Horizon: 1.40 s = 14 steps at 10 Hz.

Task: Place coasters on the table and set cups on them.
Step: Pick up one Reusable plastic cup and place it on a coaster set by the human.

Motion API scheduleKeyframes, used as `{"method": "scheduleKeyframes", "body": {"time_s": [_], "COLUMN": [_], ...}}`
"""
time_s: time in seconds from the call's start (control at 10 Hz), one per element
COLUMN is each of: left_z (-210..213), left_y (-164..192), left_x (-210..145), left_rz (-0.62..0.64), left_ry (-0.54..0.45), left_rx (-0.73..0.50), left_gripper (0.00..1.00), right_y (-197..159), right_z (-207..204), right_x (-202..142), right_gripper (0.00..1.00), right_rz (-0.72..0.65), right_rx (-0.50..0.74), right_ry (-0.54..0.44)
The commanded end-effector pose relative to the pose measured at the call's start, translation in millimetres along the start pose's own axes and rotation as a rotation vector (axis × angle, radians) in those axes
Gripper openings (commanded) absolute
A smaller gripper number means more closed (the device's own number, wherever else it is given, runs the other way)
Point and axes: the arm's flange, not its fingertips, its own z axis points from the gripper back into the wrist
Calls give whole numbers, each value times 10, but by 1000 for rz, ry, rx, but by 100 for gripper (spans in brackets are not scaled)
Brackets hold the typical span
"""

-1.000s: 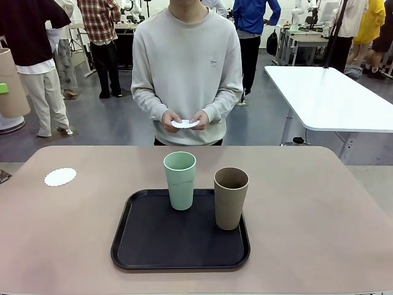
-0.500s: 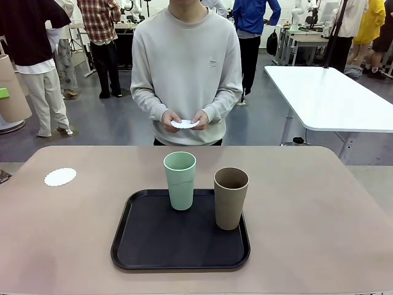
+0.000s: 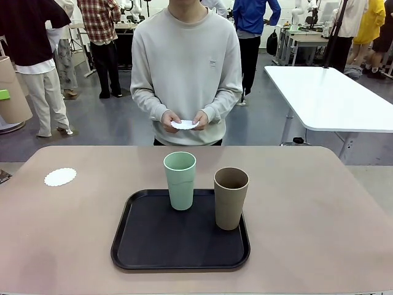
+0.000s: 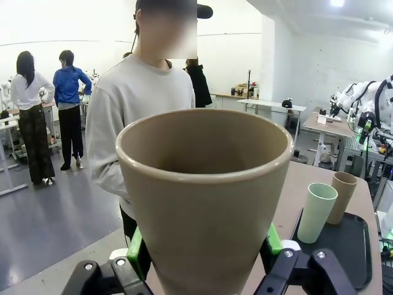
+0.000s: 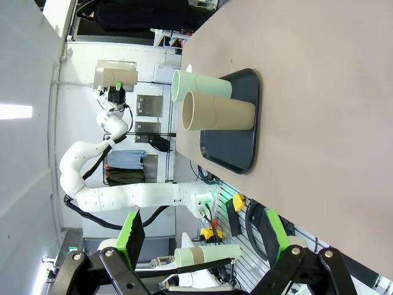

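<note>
Gripping a tan cup (image 4: 202,184) between its pads, the left gripper (image 4: 206,243) holds it raised beyond the worktop's (image 3: 307,203) left side, where one coaster (image 3: 60,177) lies flat. At the middle, a mint cup (image 3: 180,180) and a second tan cup (image 3: 231,198) stand upright on the black tray (image 3: 141,246); the right gripper (image 5: 199,236) gapes wide, holding nothing.

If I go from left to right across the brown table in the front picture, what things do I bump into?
lacy white coaster → mint green cup → tan cup
</note>
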Motion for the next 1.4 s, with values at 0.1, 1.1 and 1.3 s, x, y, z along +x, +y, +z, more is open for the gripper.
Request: {"method": "scheduleKeyframes", "body": {"time_s": [0.1,1.1,1.3], "left_z": [0,-428,-407], "left_y": [0,634,515], "left_x": [0,-1578,-1684], "left_rz": [0,48,1], "left_ry": [0,168,149], "left_rx": [0,-193,-242], "left_gripper": [86,86,86], "right_y": [2,2,2], "right_z": [-2,-2,-2], "right_x": [18,18,18], "right_gripper": [100,100,100], "right_rz": [17,17,17], "right_rx": [26,26,26], "right_ry": [-10,-10,-10]}}
